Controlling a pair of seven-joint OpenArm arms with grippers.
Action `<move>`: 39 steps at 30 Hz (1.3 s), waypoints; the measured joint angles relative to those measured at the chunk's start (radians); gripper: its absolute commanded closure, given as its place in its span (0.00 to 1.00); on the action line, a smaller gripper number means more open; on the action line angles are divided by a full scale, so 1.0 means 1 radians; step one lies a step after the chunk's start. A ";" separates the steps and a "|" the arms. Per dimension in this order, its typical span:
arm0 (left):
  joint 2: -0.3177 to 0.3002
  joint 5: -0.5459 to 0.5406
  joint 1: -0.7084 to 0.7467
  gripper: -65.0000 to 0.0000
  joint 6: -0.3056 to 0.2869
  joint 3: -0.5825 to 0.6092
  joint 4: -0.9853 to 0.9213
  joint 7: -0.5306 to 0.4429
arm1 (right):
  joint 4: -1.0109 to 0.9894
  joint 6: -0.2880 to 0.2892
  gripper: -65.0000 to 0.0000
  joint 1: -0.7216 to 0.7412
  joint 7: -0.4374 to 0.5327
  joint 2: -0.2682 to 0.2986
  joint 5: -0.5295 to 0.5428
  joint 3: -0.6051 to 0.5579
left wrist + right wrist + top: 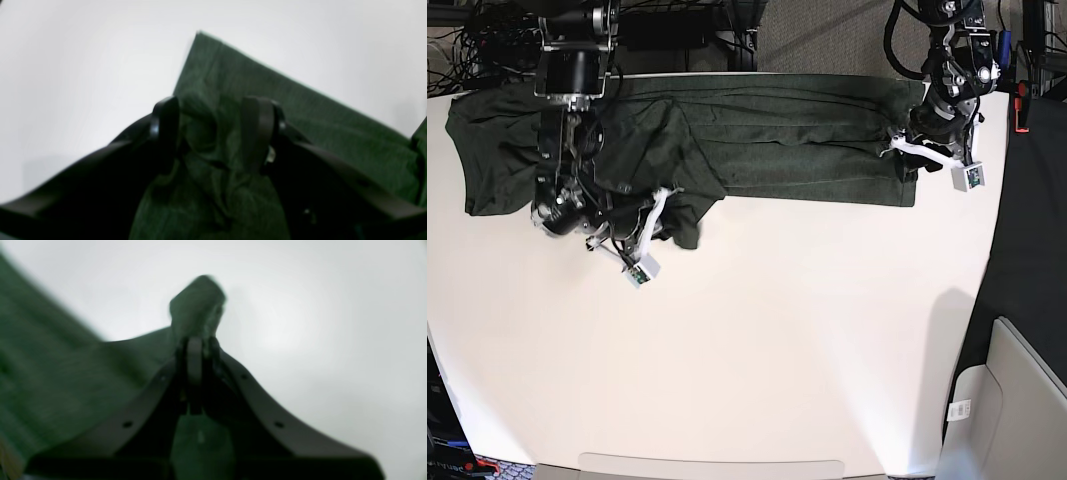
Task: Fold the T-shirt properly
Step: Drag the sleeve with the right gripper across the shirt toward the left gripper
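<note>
black jaws of the right gripper (200, 350) fill the bottom of the right wrist view, pressed together on a pinched-up peak of the t-shirt (50, 380), a small tuft of green poking out past the tips. left gripper (213, 130) has its jaws spread partway above the bunched green fabric, with nothing between them; the fabric lies on the table below.

t-shirt (807, 150) lies along the far edge of the white table (777, 350), spread flat in the middle, rumpled at the right arm's end where the right gripper (662, 215) has the cloth near the lower hem. left gripper (905, 148) sits at the other end by the straight side edge.

step looks like carrying the right gripper's end across the shirt to make a fold, while the left gripper waits empty. to do it well: keep the held cloth lifted, carry it toward the left gripper's end without dragging the middle, and lay it down there.

hard to make out: both wrist views are blurred, how many layers the right gripper caught is hidden, and the sleeves are lost in the bunching by the right arm.
</note>
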 measured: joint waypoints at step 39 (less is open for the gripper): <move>0.000 0.001 0.036 0.55 0.001 0.000 -0.004 -0.007 | 0.067 0.000 0.99 -0.057 -0.026 -0.213 0.339 -0.415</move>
